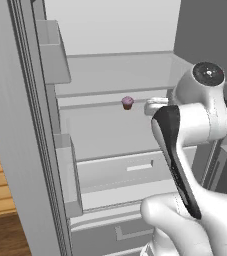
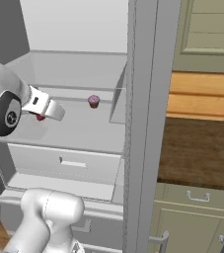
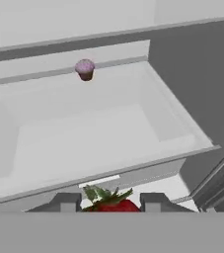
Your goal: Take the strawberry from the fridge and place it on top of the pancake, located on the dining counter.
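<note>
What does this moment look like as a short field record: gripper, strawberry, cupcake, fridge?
gripper: shut on the strawberry, inside the open fridge
strawberry: red with green leaves, between the fingertips; in the right base view a red spot under the hand
cupcake: upright on the white shelf, apart from the gripper
fridge: door open, white shelf and drawers below
task stage: berry gripped, not yet out of the fridge

strawberry (image 3: 112, 201) is pinched right between the two dark fingertips (image 3: 66, 201) of the gripper (image 3: 109, 203), green leafy top poking up. past it there's a white fridge shelf (image 3: 84, 133) with raised edges, and a pink-frosted cupcake (image 3: 85, 69) sitting at its far edge.
</note>
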